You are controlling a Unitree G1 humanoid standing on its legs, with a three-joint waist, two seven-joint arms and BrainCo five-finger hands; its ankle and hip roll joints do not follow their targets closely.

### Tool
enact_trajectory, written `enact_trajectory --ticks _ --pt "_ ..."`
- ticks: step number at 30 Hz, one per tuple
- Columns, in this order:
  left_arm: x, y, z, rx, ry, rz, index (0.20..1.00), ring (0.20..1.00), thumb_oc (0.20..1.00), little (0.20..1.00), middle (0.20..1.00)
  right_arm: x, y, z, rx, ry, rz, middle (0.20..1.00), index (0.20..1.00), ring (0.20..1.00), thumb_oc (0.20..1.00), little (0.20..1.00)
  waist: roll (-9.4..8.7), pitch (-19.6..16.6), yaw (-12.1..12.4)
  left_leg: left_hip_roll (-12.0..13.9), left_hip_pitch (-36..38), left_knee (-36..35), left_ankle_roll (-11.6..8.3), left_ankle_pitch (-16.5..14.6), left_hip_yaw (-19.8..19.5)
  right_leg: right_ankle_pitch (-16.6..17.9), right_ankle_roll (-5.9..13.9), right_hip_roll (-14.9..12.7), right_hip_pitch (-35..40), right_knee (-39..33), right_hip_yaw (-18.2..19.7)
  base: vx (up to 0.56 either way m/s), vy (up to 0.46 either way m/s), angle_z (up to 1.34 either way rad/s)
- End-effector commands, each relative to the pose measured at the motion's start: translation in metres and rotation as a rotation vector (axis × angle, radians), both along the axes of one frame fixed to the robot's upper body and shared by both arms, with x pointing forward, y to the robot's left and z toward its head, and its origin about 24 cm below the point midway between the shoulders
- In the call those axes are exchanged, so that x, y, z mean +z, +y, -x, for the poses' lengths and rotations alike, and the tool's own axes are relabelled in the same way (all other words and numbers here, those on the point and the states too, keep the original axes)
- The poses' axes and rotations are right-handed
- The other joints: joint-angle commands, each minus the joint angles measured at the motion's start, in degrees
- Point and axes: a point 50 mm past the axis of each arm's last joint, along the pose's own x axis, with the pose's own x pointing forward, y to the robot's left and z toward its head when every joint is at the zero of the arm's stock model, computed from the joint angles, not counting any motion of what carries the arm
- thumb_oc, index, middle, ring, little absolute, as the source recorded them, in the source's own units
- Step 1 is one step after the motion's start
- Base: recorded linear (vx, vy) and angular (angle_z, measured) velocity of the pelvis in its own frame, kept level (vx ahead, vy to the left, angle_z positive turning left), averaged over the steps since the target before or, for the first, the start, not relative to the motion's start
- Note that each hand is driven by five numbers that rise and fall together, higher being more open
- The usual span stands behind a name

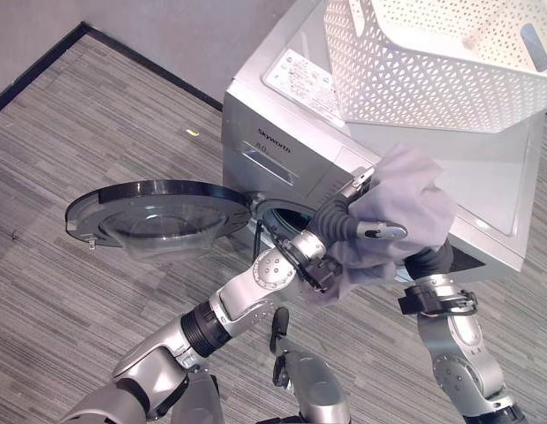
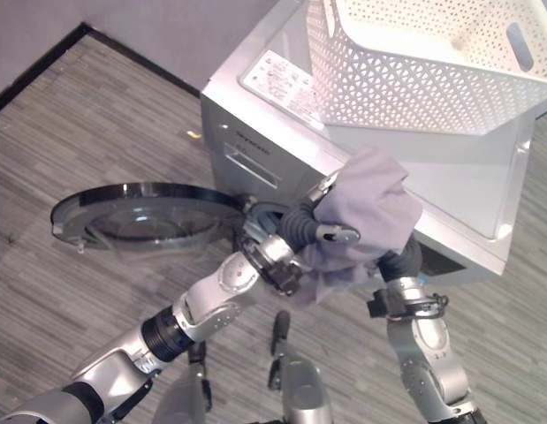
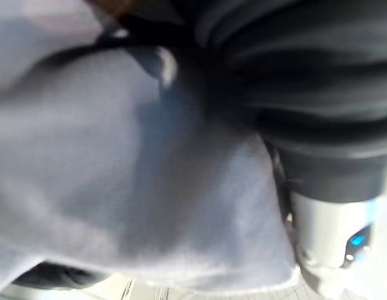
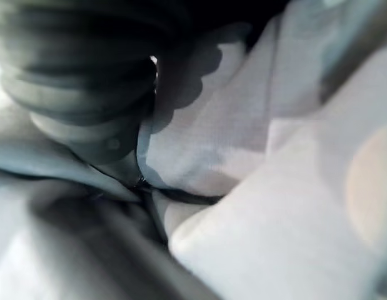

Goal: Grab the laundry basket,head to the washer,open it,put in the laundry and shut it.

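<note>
We see the washer (image 1: 485, 190), silver-grey, standing on the striped grey carpet (image 1: 87, 132), and we take it as our landmark. Its round dark door (image 1: 154, 215) is swung fully open, lying out flat to the side of the washer's front, hinged beside the drum opening (image 1: 286, 216). The white perforated laundry basket (image 1: 441, 62) sits on top of the washer, tilted, its rim staying behind the washer's front edge. Directly in front of the washer, between the drum opening and the basket above, we note a bundle of pale grey-lilac laundry (image 1: 406, 203), bunched and raised off the floor, held between both of the robot's hands. The left hand (image 1: 366, 231) lies against the bundle on the side nearest the drum opening, with a silver thumb or finger laid across the cloth's face; in the left wrist view the laundry (image 3: 118, 187) presses right up against the dark ribbed cover, but we read this hand as open, not yet gripping the cloth. The right hand (image 1: 429, 259) comes up beneath the bundle on the side away from the door; its fingers are buried in the folds, and we cannot tell whether they are curled or straight.
</note>
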Motion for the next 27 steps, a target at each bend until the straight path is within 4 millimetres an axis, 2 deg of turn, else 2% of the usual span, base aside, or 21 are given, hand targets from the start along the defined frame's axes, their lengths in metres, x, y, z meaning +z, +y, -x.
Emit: enact_trajectory --ticks 1,9,10,12,14,16,27 --pt "0.017 -0.021 0.019 -0.111 -0.058 0.091 1.0 1.0 1.0 1.0 1.0 0.021 -0.003 -0.001 -0.032 -0.116 0.035 0.2 0.2 0.2 0.2 0.2 -1.01 -3.5 1.4 3.1 2.3 0.8 2.11 -7.3 7.4 -4.8 4.43 -3.7 -2.2 3.0 3.0 0.0 0.0 0.0" --pt "0.013 -0.025 0.022 -0.151 -0.032 0.083 1.0 1.0 1.0 1.0 1.0 0.013 -0.006 -0.003 -0.043 -0.059 0.052 0.2 0.2 0.2 0.2 0.2 -0.4 -3.1 1.5 3.0 2.0 1.4 2.06 -7.5 7.5 -4.8 4.4 -4.0 -2.0 3.0 2.6 0.0 0.0 0.0" --pt "0.013 -0.025 0.022 -0.152 -0.031 0.084 0.925 0.925 0.925 0.925 0.925 0.012 -0.007 -0.003 -0.042 -0.057 0.052 0.2 0.2 0.2 0.2 0.2 -0.3 -3.0 1.5 3.0 2.0 1.4 2.03 -7.4 7.6 -4.8 4.4 -4.0 -2.0 3.0 2.6 0.0 0.0 0.0" --pt "0.012 -0.026 0.023 -0.156 -0.029 0.083 0.598 0.598 0.598 0.598 0.598 0.012 -0.008 -0.002 -0.044 -0.057 0.051 0.2 0.2 0.2 0.2 0.2 -0.26 -3.0 1.5 3.0 1.9 1.5 2.02 -7.4 7.5 -4.8 4.37 -4.1 -2.0 3.0 2.5 0.0 0.0 0.0" --pt "0.011 -0.028 0.022 -0.158 -0.026 0.08 0.435 0.435 0.435 0.435 0.435 0.012 -0.009 -0.002 -0.045 -0.056 0.051 0.2 0.2 0.2 0.2 0.2 -0.23 -3.1 1.3 3.0 1.7 1.5 1.99 -7.4 7.5 -4.8 4.36 -4.1 -2.0 2.9 2.5 0.0 0.0 0.0" --pt "0.011 -0.029 0.022 -0.159 -0.023 0.084 0.2 0.2 0.2 0.2 0.2 0.012 -0.01 -0.002 -0.051 -0.055 0.052 0.2 0.2 0.2 0.2 0.2 -0.26 -3.1 1.2 3.0 1.7 1.5 1.98 -7.4 7.7 -4.8 4.38 -4.1 -2.1 2.9 2.5 0.0 0.0 0.0" --pt "0.004 -0.033 0.019 -0.134 0.014 0.087 0.2 0.2 0.2 0.2 0.2 0.01 -0.01 -0.003 -0.055 -0.055 0.039 0.2 0.2 0.2 0.2 0.2 -0.59 -2.7 0.8 3.1 1.7 1.8 1.95 -7.4 8.2 -4.6 4.38 -4.2 -2.2 2.9 2.5 0.0 -0.003 -0.03"
